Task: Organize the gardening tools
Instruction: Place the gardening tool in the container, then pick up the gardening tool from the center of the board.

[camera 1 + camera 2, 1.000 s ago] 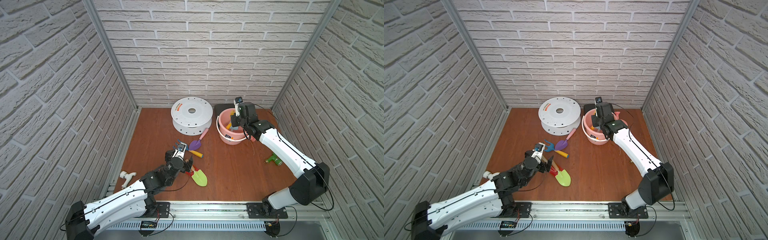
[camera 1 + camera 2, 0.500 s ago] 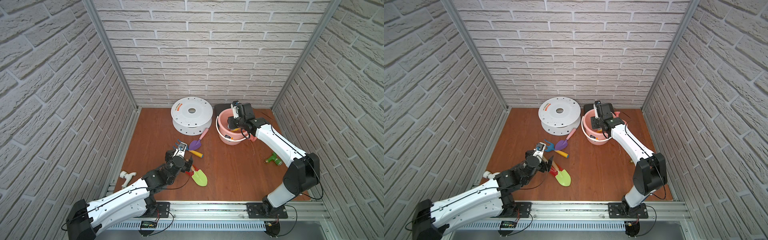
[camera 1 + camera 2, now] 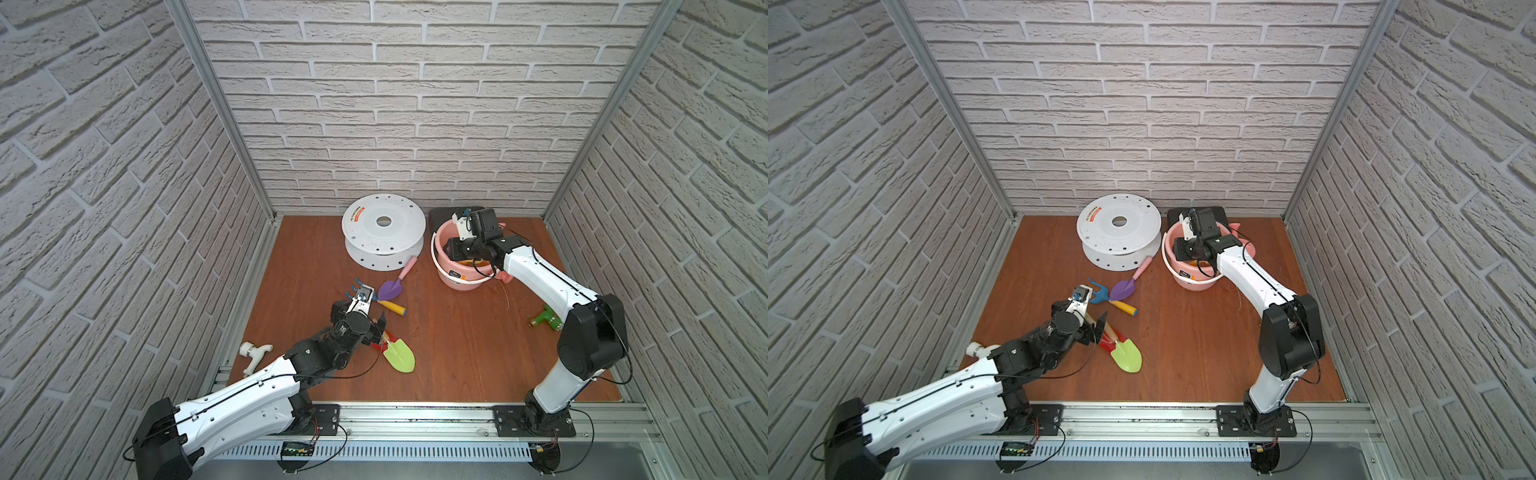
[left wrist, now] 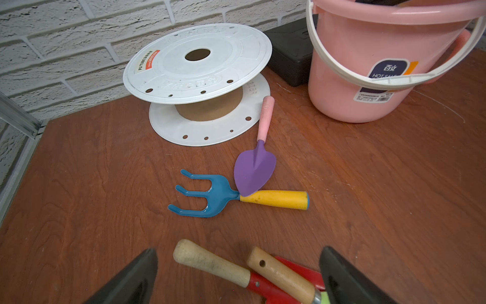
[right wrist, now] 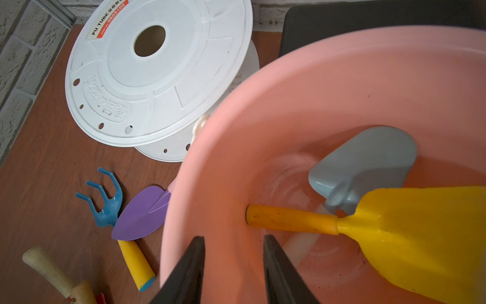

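Over the glossy pink bucket point(image 5: 289, 92), right end effector point(image 5: 234, 238) parted, empty, near smooth yellow scoop point(image 5: 420, 237); left end effector point(image 4: 239, 251) spread wide.

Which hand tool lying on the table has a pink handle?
The purple-bladed plastic trowel; the blue three-pronged fork has a yellow handle, the green spade and red tool wooden ones.

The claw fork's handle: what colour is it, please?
The handle is yellow, clearest in the left wrist view.
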`<state>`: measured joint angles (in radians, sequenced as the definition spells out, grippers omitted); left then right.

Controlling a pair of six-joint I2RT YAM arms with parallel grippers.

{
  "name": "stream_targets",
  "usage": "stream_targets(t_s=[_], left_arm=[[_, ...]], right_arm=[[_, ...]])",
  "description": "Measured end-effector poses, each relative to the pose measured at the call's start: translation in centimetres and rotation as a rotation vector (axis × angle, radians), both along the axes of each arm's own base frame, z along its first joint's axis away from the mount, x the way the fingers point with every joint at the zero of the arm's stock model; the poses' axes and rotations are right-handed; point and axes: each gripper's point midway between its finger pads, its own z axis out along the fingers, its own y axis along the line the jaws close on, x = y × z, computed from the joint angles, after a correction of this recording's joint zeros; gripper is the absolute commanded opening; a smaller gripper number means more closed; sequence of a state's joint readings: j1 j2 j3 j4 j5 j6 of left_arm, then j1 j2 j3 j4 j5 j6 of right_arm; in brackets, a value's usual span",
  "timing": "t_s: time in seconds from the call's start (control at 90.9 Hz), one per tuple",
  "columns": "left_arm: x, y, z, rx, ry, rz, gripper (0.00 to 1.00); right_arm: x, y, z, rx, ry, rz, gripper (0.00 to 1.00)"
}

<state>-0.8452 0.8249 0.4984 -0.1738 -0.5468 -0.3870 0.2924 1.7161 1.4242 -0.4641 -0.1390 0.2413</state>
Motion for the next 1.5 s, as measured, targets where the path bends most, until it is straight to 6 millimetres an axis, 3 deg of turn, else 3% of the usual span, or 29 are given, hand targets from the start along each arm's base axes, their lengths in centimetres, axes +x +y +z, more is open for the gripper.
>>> stream_targets(t_s=[0.121,0.363,0.616,0.748,0.902,0.979,1.078,1.276,1.496], left_arm=[[0.0,0.0,0.0,0.001,0.001,0.0,0.98],[0.1,0.1,-0.1,0.002,0.002,0.004,0.98],[0.1,0.1,-0.2,0.007,0.006,0.007,0.98],[0.3,0.8,-0.9,0.032,0.02,0.046,0.98],[0.7,2.2,-2.1,0.066,0.053,0.112,0.96],[0.9,2.8,-2.8,0.061,0.079,0.148,0.93],[1.0,3.3,-3.9,0.046,0.126,0.189,0.89],[0.7,3.2,-6.0,0.049,0.234,0.244,0.83],[1.1,1.4,-7.6,0.063,0.315,0.266,0.81]], right_arm=[[-0.1,1.1,-0.5,0.034,0.019,0.024,0.36],[-0.9,4.2,-0.2,0.075,0.027,0.099,0.37],[-0.8,4.1,0.6,0.052,0.003,0.089,0.41],[-2.3,2.8,2.8,0.035,-0.062,0.061,0.47],[-5.8,1.3,6.9,0.053,-0.197,0.038,0.51],[-7.7,1.2,7.9,0.075,-0.25,0.04,0.53],[-9.9,1.1,7.0,0.086,-0.27,0.04,0.55],[-12.5,0.5,2.4,0.069,-0.206,0.025,0.64],[-12.5,0.7,3.6,0.104,-0.246,0.018,0.69]])
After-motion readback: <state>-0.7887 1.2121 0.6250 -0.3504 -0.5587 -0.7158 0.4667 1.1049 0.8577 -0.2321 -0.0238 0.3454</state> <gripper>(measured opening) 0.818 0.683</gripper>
